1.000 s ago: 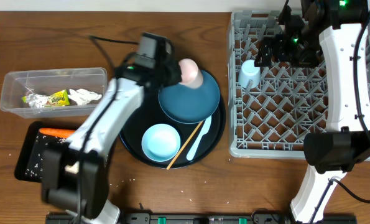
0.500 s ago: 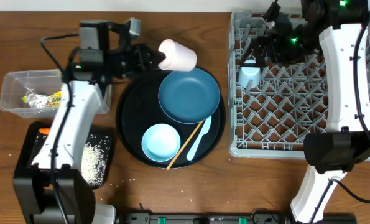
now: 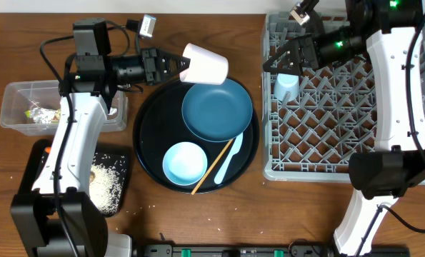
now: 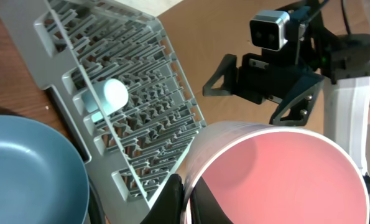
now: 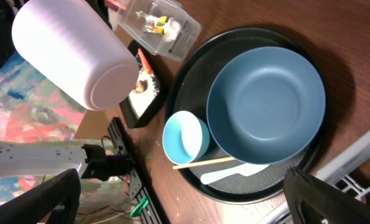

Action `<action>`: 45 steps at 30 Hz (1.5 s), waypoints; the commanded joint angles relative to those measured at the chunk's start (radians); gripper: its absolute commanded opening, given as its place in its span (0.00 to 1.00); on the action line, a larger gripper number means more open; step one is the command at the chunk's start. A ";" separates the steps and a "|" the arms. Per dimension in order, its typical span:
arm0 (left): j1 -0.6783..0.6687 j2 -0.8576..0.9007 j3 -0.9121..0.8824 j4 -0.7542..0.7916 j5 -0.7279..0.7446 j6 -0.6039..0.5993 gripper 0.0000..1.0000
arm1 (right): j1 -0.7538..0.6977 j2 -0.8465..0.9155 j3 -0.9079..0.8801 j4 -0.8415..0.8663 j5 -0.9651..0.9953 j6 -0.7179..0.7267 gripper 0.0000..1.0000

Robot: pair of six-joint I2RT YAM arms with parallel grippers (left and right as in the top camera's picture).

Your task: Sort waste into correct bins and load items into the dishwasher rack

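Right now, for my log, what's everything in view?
square grey plastic rack: 1, grey, right
light blue cup: 1, light blue, in rack
round black tray: 1, black, centre
dark blue plate: 1, dark blue, round tray
light blue bowl: 1, light blue, round tray
white spoon: 1, white, round tray
wooden chopstick: 1, tan, beside spoon
clear rectangular plastic box: 1, clear, left
yellow-green wrapper: 1, yellow-green, in box
shallow black tray: 1, black, near left
white rice grains: many, white, shallow tray
orange carrot: 1, orange, shallow tray
pink cup: 1, pink, held aloft
left claw: 1, black, shut on pink cup
right claw: 1, black, open over rack
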 commanded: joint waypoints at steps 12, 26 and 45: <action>0.003 -0.005 -0.003 0.177 0.130 -0.101 0.06 | 0.120 -0.008 0.016 -0.002 -0.249 -0.289 0.99; 0.003 -0.005 -0.003 0.504 0.118 -0.419 0.06 | 0.149 -0.007 0.015 0.009 -0.443 -0.549 0.88; 0.003 -0.006 -0.003 0.646 0.151 -0.546 0.06 | 0.213 0.017 -0.006 0.316 -0.442 -0.417 0.98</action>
